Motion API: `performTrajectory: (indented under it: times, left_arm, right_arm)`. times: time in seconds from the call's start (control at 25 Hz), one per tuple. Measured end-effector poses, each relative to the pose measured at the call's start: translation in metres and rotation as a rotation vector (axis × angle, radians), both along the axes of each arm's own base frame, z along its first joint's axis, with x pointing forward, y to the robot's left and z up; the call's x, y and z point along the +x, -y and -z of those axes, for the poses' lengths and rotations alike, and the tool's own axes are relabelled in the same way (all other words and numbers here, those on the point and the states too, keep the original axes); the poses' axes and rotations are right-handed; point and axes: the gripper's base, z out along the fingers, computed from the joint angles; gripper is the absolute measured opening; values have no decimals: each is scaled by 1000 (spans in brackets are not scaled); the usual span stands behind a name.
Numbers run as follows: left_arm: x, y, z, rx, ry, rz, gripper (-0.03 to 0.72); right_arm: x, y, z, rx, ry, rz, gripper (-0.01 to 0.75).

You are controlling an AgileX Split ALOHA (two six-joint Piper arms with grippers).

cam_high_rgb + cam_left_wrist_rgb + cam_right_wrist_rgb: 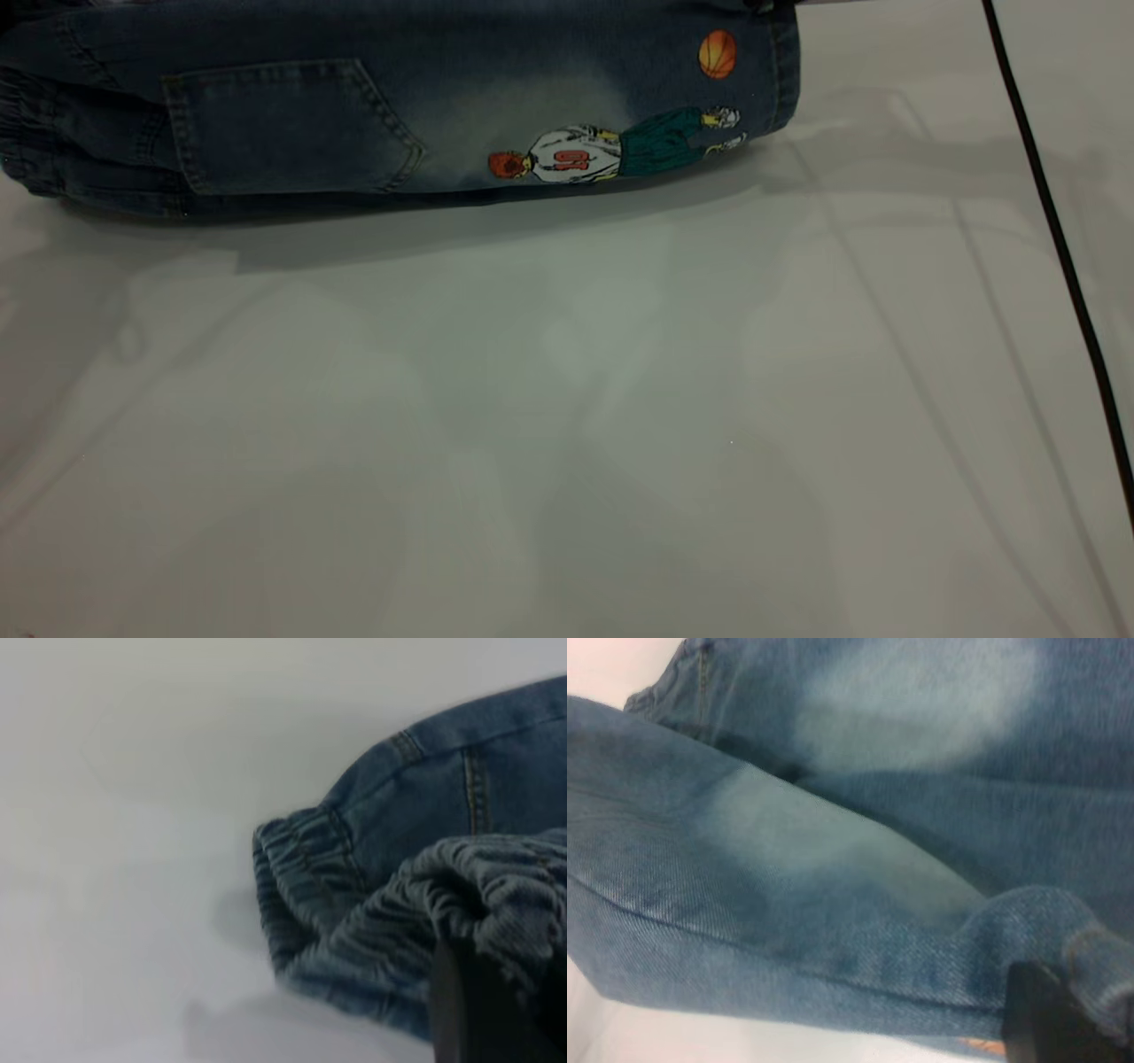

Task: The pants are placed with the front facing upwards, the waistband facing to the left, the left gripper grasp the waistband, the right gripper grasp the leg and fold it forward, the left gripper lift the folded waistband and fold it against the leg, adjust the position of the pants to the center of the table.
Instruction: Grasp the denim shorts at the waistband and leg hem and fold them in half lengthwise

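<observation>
The short blue denim pants point(399, 106) with a patch pocket and a cartoon basketball print are lying along the top edge of the exterior frame, long axis running left to right, folded lengthwise into a thick band. The dark ruched elastic waistband point(27, 133) is sitting at the far upper left, the hemmed leg end at the upper right by the orange ball print. The plain white table point(567, 425) is filling the rest of the frame.

In the left wrist view, the left gripper point(483, 1010) is clenching a bunched ridge of waistband point(425, 904), holding it well above the table. In the right wrist view, the right gripper point(1050, 1019) is pinching the rolled leg hem. Judging by this, each arm is holding its own end, the fold running between them.
</observation>
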Motion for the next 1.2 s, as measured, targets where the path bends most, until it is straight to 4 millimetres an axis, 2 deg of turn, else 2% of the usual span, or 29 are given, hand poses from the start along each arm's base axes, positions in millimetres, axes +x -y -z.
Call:
performTrajectory:
  times: [0.36, 0.6, 0.8, 1.0, 1.2]
  left_arm:
    - [31, -3, 12, 24, -36, 10, 109]
    - [46, -5, 8, 64, -27, 26, 109]
    - [49, -7, 19, 79, -65, 29, 109]
    - [53, -9, 27, 123, -84, 53, 109]
    - [59, -12, 26, 166, -79, 75, 109]
  right_arm:
    - [30, -2, 14, 7, 47, -15, 18]
    - [46, -9, 8, 15, 109, -20, 18]
    - [53, -26, 14, 16, 131, -40, 18]
    - [61, -31, 22, 1, 154, -62, 18]
    - [69, -36, 17, -15, 207, -63, 18]
